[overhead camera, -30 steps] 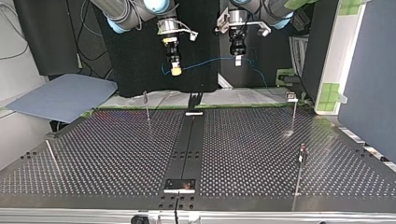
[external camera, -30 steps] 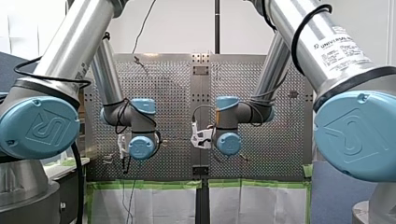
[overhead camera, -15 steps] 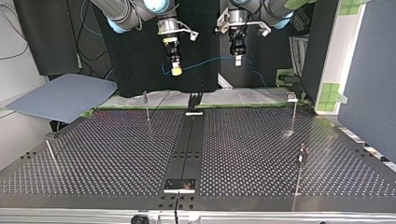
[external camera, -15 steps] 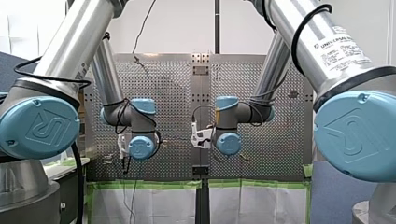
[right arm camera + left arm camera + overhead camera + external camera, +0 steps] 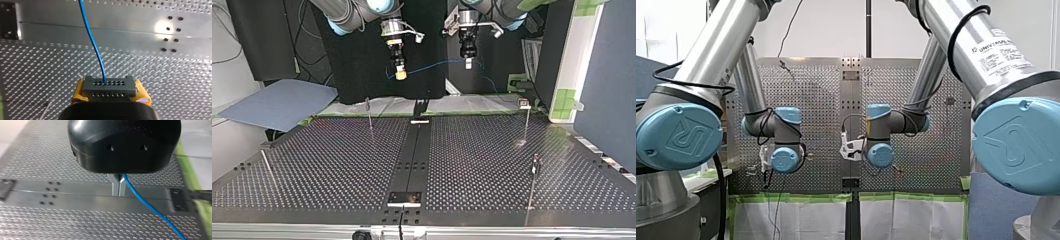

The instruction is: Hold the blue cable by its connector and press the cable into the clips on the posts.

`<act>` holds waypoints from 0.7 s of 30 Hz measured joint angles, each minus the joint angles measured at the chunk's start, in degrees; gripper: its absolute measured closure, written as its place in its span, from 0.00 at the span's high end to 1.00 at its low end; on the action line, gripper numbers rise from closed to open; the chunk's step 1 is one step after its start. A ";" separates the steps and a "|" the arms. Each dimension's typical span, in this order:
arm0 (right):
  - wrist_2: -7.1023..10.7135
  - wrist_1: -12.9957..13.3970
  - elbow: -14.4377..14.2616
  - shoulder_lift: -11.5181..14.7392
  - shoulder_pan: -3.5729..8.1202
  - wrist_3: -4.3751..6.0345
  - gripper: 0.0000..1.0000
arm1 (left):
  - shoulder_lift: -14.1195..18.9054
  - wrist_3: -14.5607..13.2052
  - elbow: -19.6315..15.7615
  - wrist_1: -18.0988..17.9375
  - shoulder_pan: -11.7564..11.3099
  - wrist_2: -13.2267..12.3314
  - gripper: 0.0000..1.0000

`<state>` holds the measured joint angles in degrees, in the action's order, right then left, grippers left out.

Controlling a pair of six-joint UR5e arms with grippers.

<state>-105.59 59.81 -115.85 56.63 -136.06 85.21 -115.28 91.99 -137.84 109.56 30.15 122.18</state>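
Jaws of my right gripper (image 5: 400, 75), at the top view's left, clench the dark connector (image 5: 109, 88) between yellow pads (image 5: 142, 96); the blue cable (image 5: 434, 64) runs from it rightward to my left gripper (image 5: 468, 64), whose metal fingers (image 5: 115, 186) pinch it, then droops beyond; both hang in front of the perforated table (image 5: 337, 165); on it stand, left to right, a leaning rod (image 5: 267, 167), a thin post (image 5: 369, 115), a clip-topped post (image 5: 526, 120) and a nearer post (image 5: 533, 180), all apart from the cable.
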 joint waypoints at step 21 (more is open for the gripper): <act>-3.84 0.06 -0.22 -10.79 -0.13 1.38 0.00 | -2.34 -3.58 -0.40 6.79 -3.06 -3.66 0.00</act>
<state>-109.43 59.87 -116.07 45.84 -136.19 86.59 -117.63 88.42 -138.23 116.35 27.09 118.52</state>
